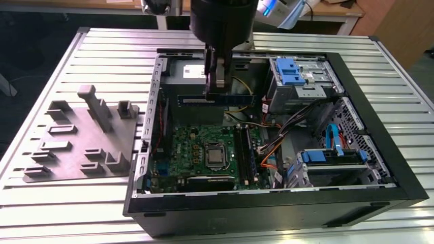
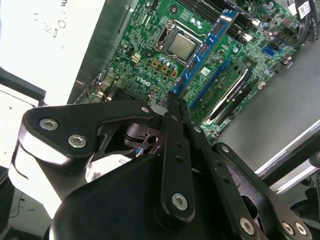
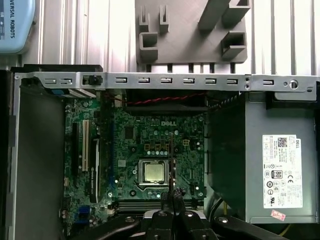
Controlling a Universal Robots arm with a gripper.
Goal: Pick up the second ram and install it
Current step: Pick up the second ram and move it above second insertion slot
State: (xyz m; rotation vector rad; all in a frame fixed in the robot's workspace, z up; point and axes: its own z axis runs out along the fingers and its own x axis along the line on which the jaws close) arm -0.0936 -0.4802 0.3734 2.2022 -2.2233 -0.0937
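Atop the slatted table [image 1: 101,51], hovered over the open case [image 1: 271,206]. Pinched the second ram [image 1: 193,100] in the gripper [image 1: 217,94], above the motherboard [image 1: 193,145] edge beside the power supply [image 3: 270,150].

I see grey plastic holder tray [image 1: 81,140] mid-left on slatted metal table [image 1: 40,203]; black PC case [image 1: 271,206] ctr-right, green motherboard [image 1: 193,145] inside; slim second ram [image 1: 196,100] upper ctr.

second ram [image 1: 196,100] partly hidden behind fingers [image 1: 217,76], arm [image 1: 222,20] cut off (top edge)
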